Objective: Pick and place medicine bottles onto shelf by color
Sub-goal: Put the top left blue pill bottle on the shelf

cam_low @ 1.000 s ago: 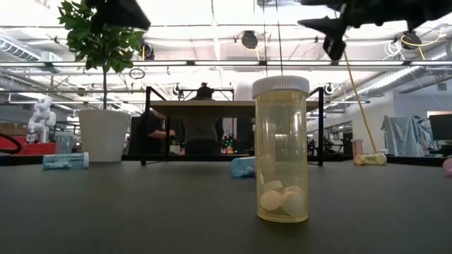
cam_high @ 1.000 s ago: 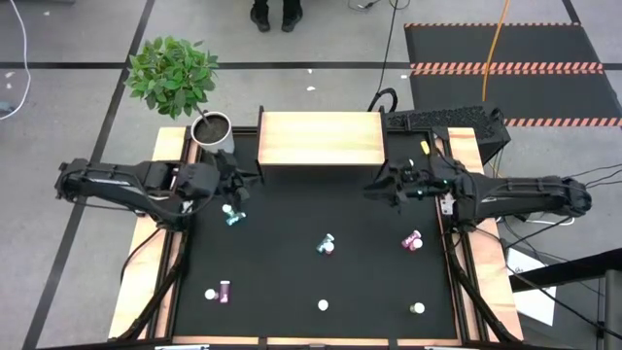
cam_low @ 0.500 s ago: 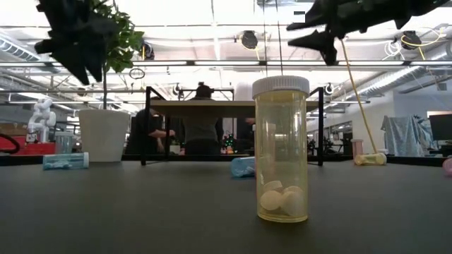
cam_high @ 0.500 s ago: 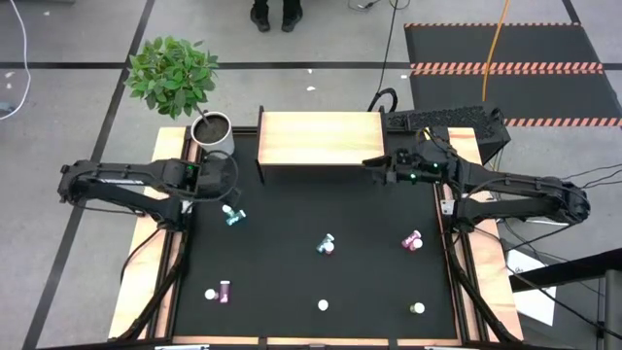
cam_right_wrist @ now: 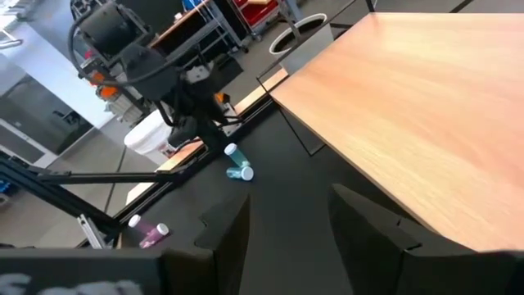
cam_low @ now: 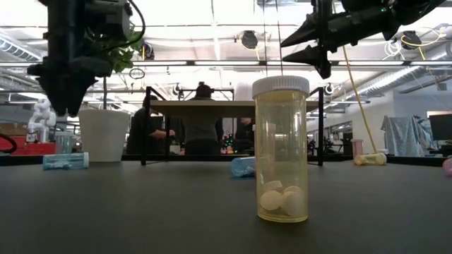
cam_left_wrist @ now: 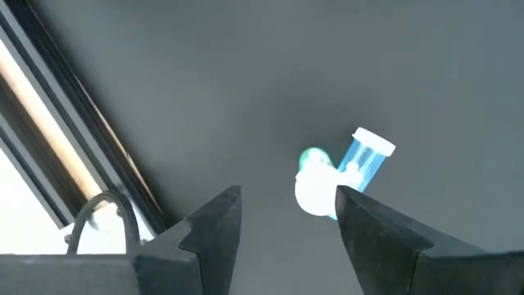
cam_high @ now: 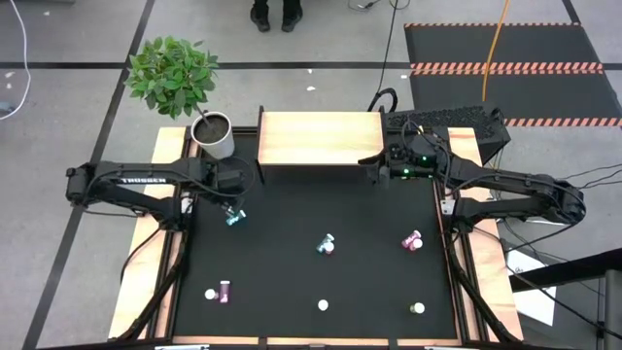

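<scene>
A matte black bench (cam_high: pixel 292 253) carried the small cylindrical medicine bottles, each with a white cap. Two teal-blue translucent bottles (cam_high: pixel 233 216) lay touching one another near the left side. The left gripper (cam_high: pixel 236 181) hung just above them, its dark angular jaws spread apart and holding nothing; in its wrist view the blue pair (cam_left_wrist: pixel 344 174) showed between the fingertips, one bottle partly hidden behind a finger. The right gripper (cam_high: pixel 374 161) hovered at the right front corner of the light, smooth-grained wooden shelf with dark legs (cam_high: pixel 321 138), jaws likewise parted and empty, the flat shelf top (cam_right_wrist: pixel 426 106) bare ahead of it.

A blue and pink pair (cam_high: pixel 327 245) lay mid-bench, another pink bottle (cam_high: pixel 412 240) to the right, and a pink one (cam_high: pixel 223 291) near the left front. Several upright bottles (cam_high: pixel 323 305) showed mostly their caps from above. In the low view a clear yellow bottle (cam_low: pixel 281 149) stood upright with white tablets at its bottom. A white pot holding a leafy green plant (cam_high: pixel 211 132) stood beside the shelf.
</scene>
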